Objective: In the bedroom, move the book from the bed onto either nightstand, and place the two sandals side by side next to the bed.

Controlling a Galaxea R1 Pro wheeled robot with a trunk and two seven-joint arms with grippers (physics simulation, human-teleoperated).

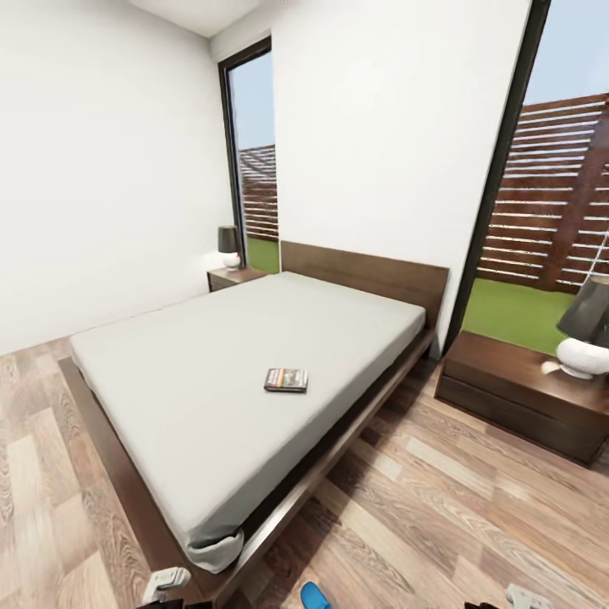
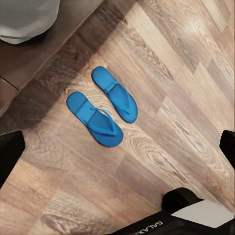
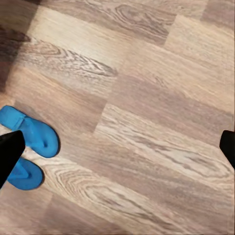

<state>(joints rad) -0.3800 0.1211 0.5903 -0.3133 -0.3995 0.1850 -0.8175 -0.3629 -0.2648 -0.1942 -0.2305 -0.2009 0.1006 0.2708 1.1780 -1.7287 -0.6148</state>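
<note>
The book (image 1: 286, 380) lies flat on the pale grey mattress of the bed (image 1: 211, 372), toward its near right side. Two blue sandals (image 2: 94, 119) (image 2: 114, 94) lie side by side on the plank floor, just off the bed's foot corner (image 2: 44, 54). One sandal tip (image 1: 315, 595) shows at the bottom of the head view. My left gripper (image 2: 117, 152) hangs open above the floor near the sandals, holding nothing. My right gripper (image 3: 117, 149) is open too, over bare floor with the sandals (image 3: 34, 132) off to one side. One nightstand (image 1: 516, 393) stands right of the bed, another (image 1: 235, 277) at the far side.
A lamp (image 1: 585, 334) stands on the right nightstand and a smaller lamp (image 1: 228, 247) on the far one. Tall windows (image 1: 550, 186) flank the headboard (image 1: 372, 275). Open plank floor (image 1: 440, 507) lies between the bed and the right nightstand.
</note>
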